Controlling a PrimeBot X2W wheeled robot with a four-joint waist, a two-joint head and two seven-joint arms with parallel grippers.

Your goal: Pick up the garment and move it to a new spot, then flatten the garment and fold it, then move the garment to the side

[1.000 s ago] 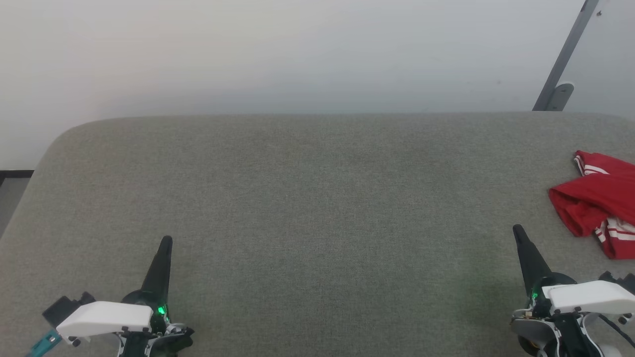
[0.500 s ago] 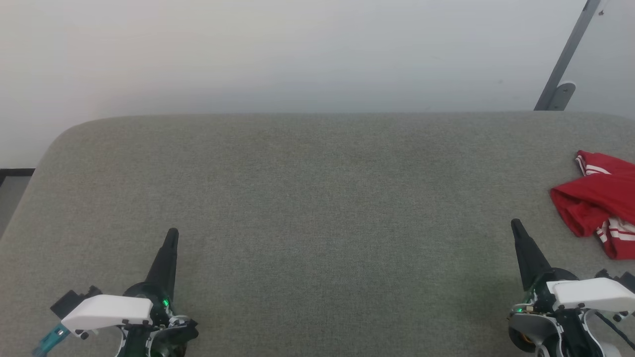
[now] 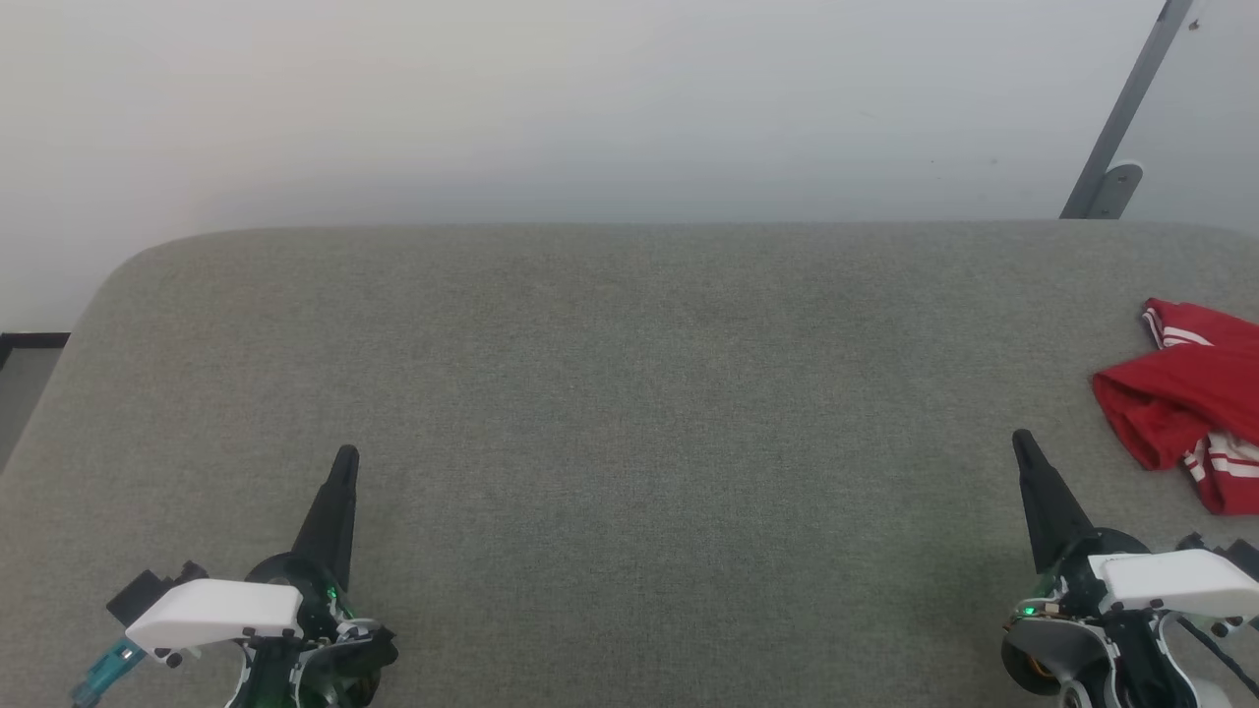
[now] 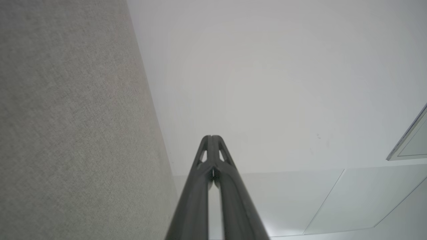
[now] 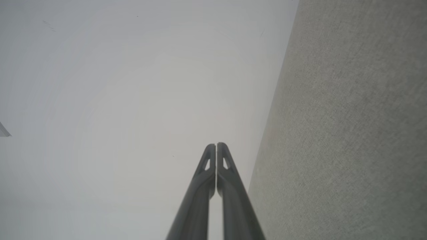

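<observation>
The garment (image 3: 1190, 403), bright red with white-and-red striped trim, lies crumpled at the right edge of the grey fabric surface (image 3: 629, 393), partly cut off by the head view's border. My right gripper (image 3: 1020, 440) stands at the lower right, shut and empty, its tip a little left of and nearer than the garment. At the lower left my left gripper (image 3: 346, 456) is also shut and empty, far from the garment. Each wrist view shows its own gripper, left (image 4: 211, 137) and right (image 5: 216, 145), with fingers pressed together against a pale wall.
A pale wall (image 3: 590, 98) rises behind the surface's far edge. A grey slanted bar with a bracket (image 3: 1121, 128) stands at the far right. The surface's rounded left corner (image 3: 128, 275) drops to a dark floor strip.
Both grippers have edged forward a little over the surface. The garment has not moved.
</observation>
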